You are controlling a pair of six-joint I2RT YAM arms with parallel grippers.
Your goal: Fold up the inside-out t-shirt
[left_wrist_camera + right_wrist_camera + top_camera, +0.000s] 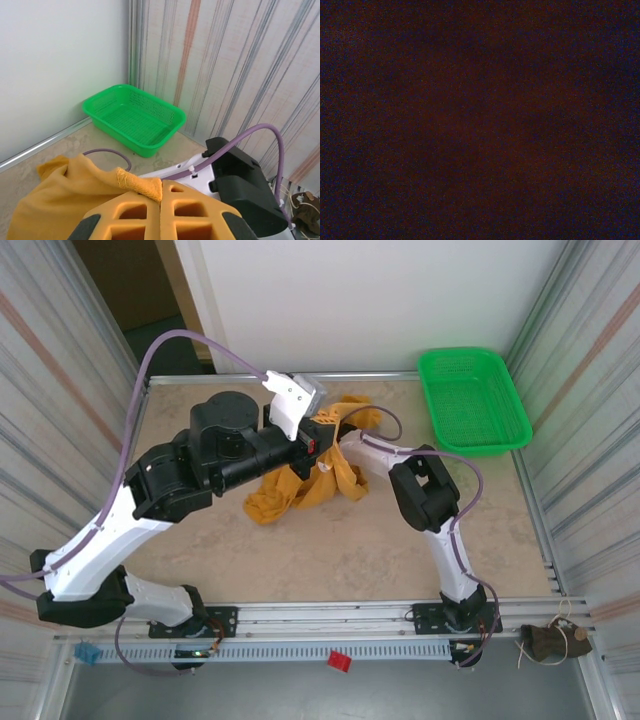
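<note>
1. The left gripper [161, 196] is clamped together on a fold of the mustard t-shirt [292, 490], over the middle of the worktop [330, 560].
2. The bunched shirt trails from that grip toward the near left. Its long axis runs diagonally, from far right to near left.
3. The right arm [428, 492] enters the fabric from the right. The right gripper is buried there, so whether its jaws are apart or together cannot be told.

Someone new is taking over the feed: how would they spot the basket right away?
Start at the marble-look table and go to its far right corner. The basket sits there: bright green perforated plastic, rectangular and empty, standing apart from the yellow shirt bunched mid-table.
</note>
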